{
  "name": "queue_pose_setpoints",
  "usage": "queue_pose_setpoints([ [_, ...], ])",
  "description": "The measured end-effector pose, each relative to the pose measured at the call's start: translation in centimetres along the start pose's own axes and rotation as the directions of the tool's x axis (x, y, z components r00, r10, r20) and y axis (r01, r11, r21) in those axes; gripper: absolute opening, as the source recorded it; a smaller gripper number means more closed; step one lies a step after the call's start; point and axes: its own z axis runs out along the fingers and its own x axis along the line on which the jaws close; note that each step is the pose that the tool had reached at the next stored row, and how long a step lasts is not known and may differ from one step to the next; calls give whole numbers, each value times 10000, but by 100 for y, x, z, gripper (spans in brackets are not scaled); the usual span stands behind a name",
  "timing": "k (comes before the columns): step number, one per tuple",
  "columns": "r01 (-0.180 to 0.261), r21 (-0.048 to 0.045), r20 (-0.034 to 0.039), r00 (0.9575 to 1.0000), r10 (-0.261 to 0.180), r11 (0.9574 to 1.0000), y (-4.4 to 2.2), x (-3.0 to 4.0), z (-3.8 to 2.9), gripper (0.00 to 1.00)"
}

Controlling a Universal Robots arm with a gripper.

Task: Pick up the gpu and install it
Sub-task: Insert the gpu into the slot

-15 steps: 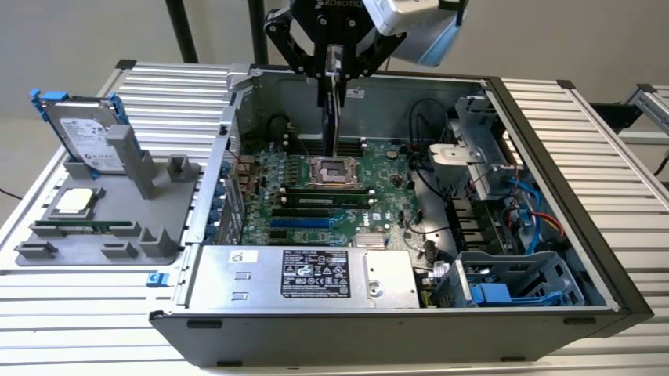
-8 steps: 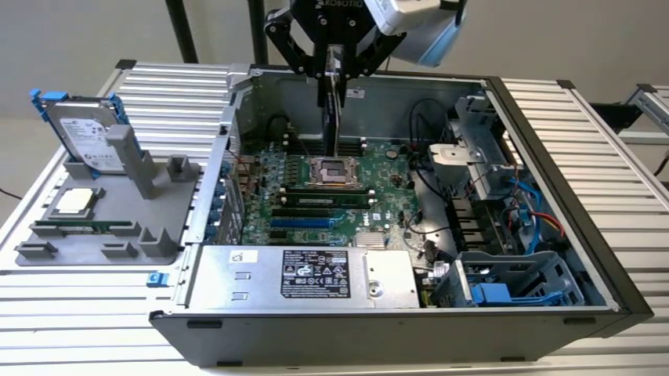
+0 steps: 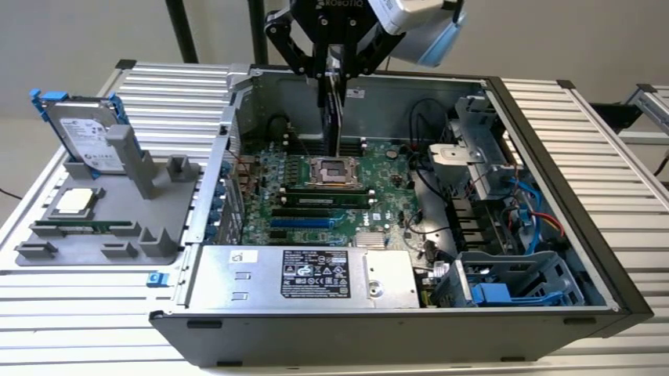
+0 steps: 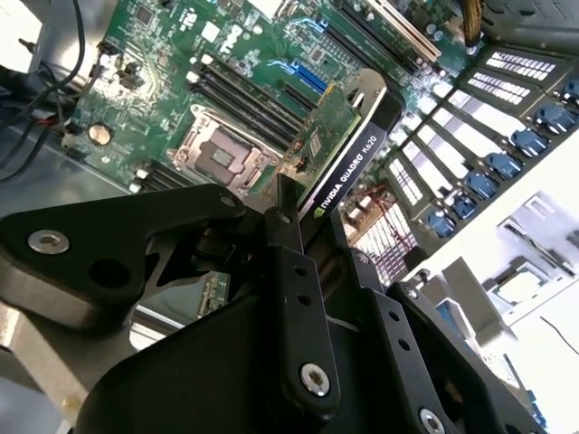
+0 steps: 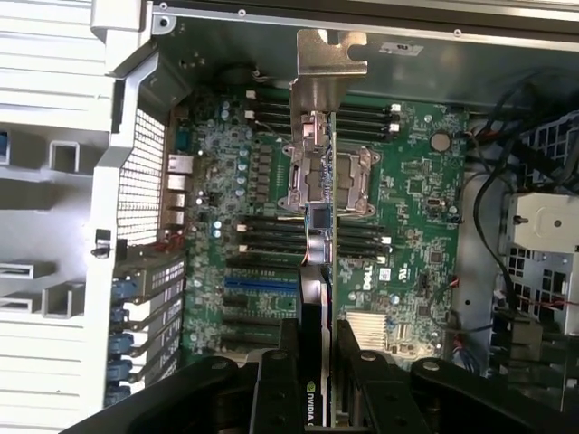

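From where I stood, the gripper (image 3: 332, 72) had its fingers clamped on the gpu (image 3: 332, 117), which hung edge-on over the processor socket (image 3: 337, 171), away from the expansion slots (image 3: 303, 223), so I judged a descent there could crush the socket's pins.

Green-and-black gpu (image 4: 353, 167) (silver bracket (image 5: 330, 59)), green motherboard (image 5: 407, 226), black hand (image 5: 317, 362), ribbed silvery table (image 3: 585, 141)
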Motion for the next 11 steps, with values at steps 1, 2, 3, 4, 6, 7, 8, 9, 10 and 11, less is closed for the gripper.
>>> queue_pose_setpoints([
  [1, 56, -2, -2, 10000, -56, 10000, 0, 0, 0, 0],
  [2, 114, -3, -4, 9999, -114, 9999, 0, 0, 1, 0],
  [3, 170, -4, -6, 9999, -170, 9999, 0, 0, 1, 0],
  [4, 231, -4, -9, 9997, -231, 9997, 0, 0, 0, 0],
  [6, 340, -7, -13, 9994, -340, 9994, 0, 0, 1, 0],
  [7, 397, -7, -15, 9992, -397, 9992, 0, 0, 0, 0],
  [8, 453, -8, -17, 9990, -453, 9990, 0, 0, 0, 0],
  [9, 511, -9, -20, 9987, -511, 9987, 0, 0, 0, 0],
  [10, 567, -10, -22, 9984, -567, 9984, 0, 0, 0, 0],
  [11, 622, -11, -24, 9981, -622, 9981, 0, 0, 0, 0],
])
